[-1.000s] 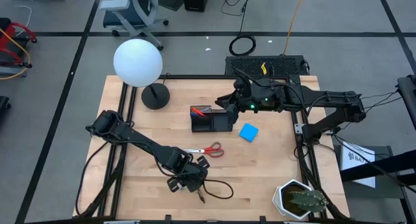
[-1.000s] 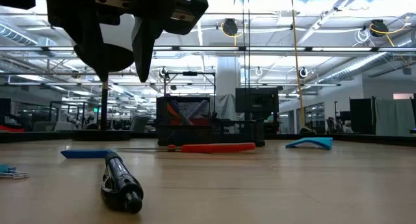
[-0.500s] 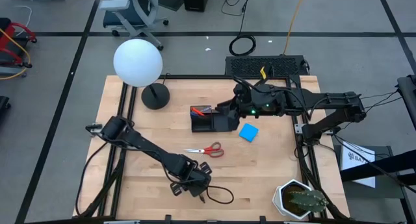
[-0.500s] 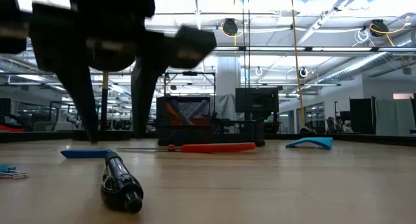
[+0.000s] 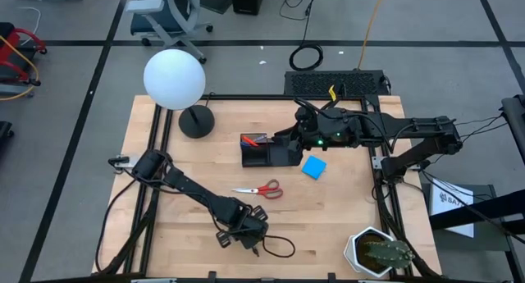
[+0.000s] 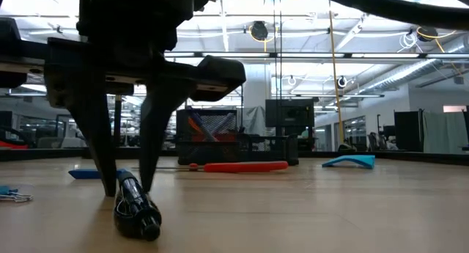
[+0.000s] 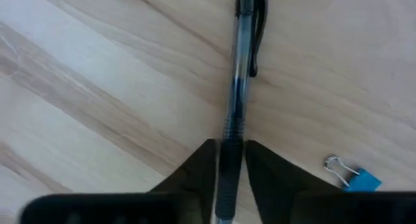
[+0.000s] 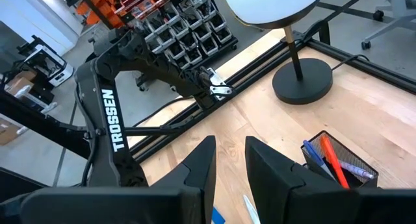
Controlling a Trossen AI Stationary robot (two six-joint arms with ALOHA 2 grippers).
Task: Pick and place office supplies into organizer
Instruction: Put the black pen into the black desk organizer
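Note:
A black pen (image 7: pixel 242 74) lies flat on the table near its front edge, also in the low view (image 6: pixel 135 209). My left gripper (image 5: pixel 250 235) stands over it, pointing steeply down and shut on it. Red-handled scissors (image 5: pixel 258 189) and a blue square pad (image 5: pixel 313 166) lie flat mid-table. The black organizer (image 5: pixel 267 152) stands behind them with orange and blue pens (image 8: pixel 328 152) upright in its mesh section. My right gripper (image 8: pixel 230 159) hovers above the organizer's right end. Its fingers stand a narrow gap apart and nothing shows pinched between them. My left gripper pinches the pen's ribbed grip section (image 7: pixel 231 143) between its two fingers, one on each long side. The fingers (image 6: pixel 110 183) come from above, pointing down, across the pen. The pen lies level on the table.
A white globe lamp (image 5: pixel 174 78) on a round black base (image 5: pixel 195 120) stands at the far left. A potted cactus (image 5: pixel 381 252) sits at the near right corner. A blue binder clip (image 7: pixel 354 178) lies near the pen, and a black cable loop (image 5: pixel 279 244) lies beside my left gripper.
My left gripper has come down to the table over the black pen, and its fingers have narrowed onto the pen's grip section. The pen has stayed where it was.

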